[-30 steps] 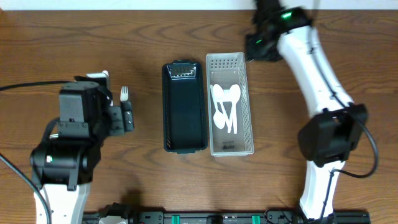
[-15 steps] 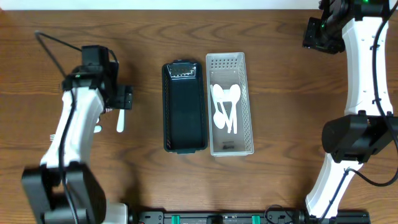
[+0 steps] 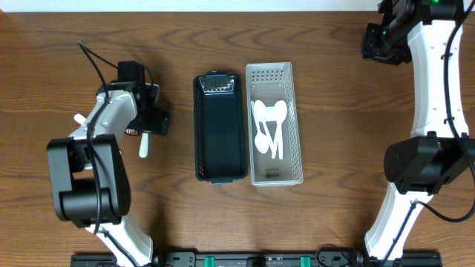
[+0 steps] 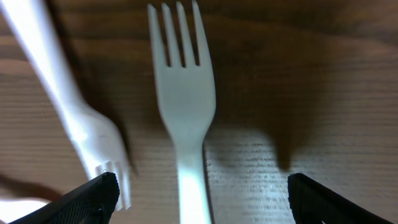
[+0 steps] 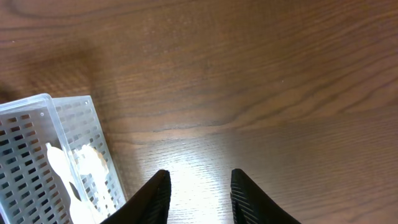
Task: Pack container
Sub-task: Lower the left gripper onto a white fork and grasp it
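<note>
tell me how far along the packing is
Done: spoons lie in the white bin. In hand: nothing; the left fingers are open astride one of the forks on the table, and the right fingers are open and empty. Left: several white utensils need packing, and the black bin is empty.

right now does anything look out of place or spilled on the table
Nothing spilled or damaged. Several white utensils lie loose on the bare table left of the black basket, with two forks under the open left gripper: one straight, the other angled beside it. The black basket is empty; the spoons sit in the white basket.
</note>
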`<state>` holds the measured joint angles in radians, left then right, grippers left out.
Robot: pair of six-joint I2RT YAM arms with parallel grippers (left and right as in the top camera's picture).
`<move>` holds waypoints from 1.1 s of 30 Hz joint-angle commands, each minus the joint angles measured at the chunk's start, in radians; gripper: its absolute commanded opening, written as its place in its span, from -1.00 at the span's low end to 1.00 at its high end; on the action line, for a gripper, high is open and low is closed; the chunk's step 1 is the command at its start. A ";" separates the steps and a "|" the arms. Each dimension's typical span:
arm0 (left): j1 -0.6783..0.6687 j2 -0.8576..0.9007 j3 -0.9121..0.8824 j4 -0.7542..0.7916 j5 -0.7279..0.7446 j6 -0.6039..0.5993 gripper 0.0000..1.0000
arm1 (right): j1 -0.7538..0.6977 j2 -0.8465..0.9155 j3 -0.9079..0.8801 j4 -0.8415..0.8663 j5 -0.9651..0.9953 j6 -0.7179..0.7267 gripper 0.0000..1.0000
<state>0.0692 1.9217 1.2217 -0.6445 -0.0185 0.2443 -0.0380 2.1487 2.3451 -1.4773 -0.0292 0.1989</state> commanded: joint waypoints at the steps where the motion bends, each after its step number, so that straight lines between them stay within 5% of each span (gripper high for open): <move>1: 0.004 0.034 0.003 0.004 0.016 0.016 0.79 | 0.000 -0.002 0.018 -0.004 0.004 -0.013 -0.32; 26: 0.005 0.072 0.003 0.026 0.098 -0.029 0.61 | 0.000 -0.002 0.018 -0.027 0.037 -0.013 -0.38; 32: 0.005 0.072 0.003 0.036 0.098 -0.029 0.33 | 0.000 -0.002 0.018 -0.027 0.037 -0.013 -0.38; 33: 0.005 0.072 0.003 0.037 0.098 -0.029 0.16 | 0.000 -0.002 0.018 -0.027 0.037 -0.013 -0.38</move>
<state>0.0711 1.9518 1.2247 -0.6052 0.0566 0.2150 -0.0380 2.1487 2.3451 -1.5009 -0.0032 0.1970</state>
